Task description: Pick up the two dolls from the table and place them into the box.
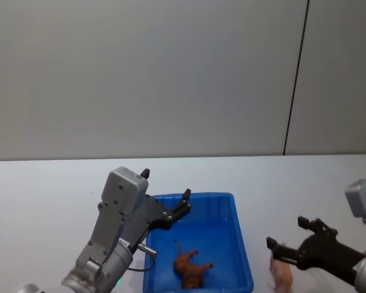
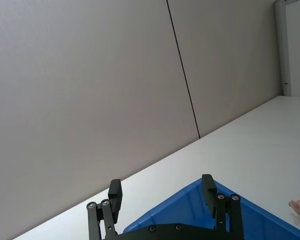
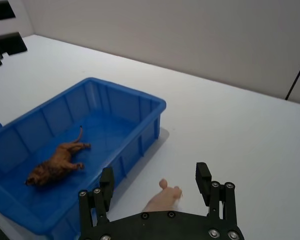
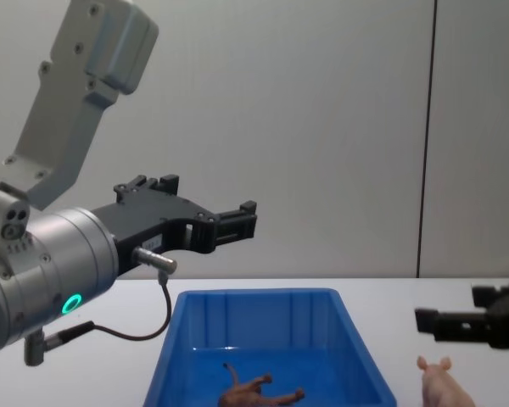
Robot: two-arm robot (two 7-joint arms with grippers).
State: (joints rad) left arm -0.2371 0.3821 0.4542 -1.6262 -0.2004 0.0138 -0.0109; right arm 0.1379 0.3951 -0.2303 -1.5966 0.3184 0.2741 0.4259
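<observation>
Your right tool (image 1: 287, 233) sits low in the lower right of the head view with its jaws wide on either side of the pink pig (image 1: 282, 274). Nothing is gripped yet. The pig rests on the worktop (image 1: 49, 195) just beside the right wall of the blue box (image 1: 230, 201). The reddish-brown animal (image 1: 189, 268) already lies inside the box, near its front.

The likeliest slip is at the close. The pig's body looks rounded and smooth, so if one finger meets it first, you may shove it sideways or squeeze it out. From the right wrist view I cannot tell whether the fingers (image 3: 202, 176) reach low enough to catch the body and not just the head; a high pinch would probably drop it on the way.

The next hazard is the box rim: carry the pig too low and it could clip the wall. Your left tool (image 1: 165, 184) hangs wide and empty over the box's left side at centre frame, so bringing the right arm in over the box risks crowding it
</observation>
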